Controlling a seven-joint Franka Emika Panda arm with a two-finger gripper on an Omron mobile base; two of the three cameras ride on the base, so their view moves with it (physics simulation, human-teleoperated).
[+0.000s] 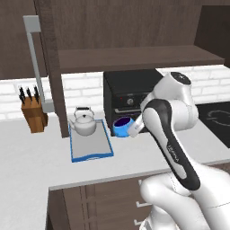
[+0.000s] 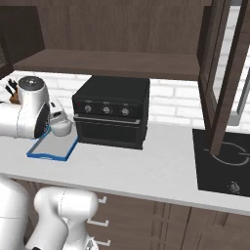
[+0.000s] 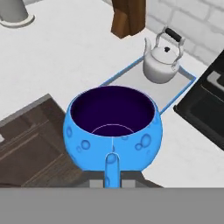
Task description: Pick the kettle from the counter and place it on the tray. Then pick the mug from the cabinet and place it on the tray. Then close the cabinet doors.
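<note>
Kettle (image 1: 84,121), squat silver-grey, dark arched handle up, is sitting upright on the tray (image 1: 92,150) at its far end, towards the wall; also showing in the hand view (image 3: 162,63) on the tray (image 3: 131,76). Tray, grey bed with blue rim, is lying flat on the counter (image 1: 31,157) towards its back edge; near half bare. Mug (image 1: 122,126), bright blue with dark inside, is hanging upright above the counter just right of the tray; hand view is showing it (image 3: 113,127) close up, handle facing the camera. Cabinet (image 1: 134,56) is standing open, shelf bare; cabinet doors (image 1: 50,67) are swung out, the right one (image 2: 229,83) too.
</note>
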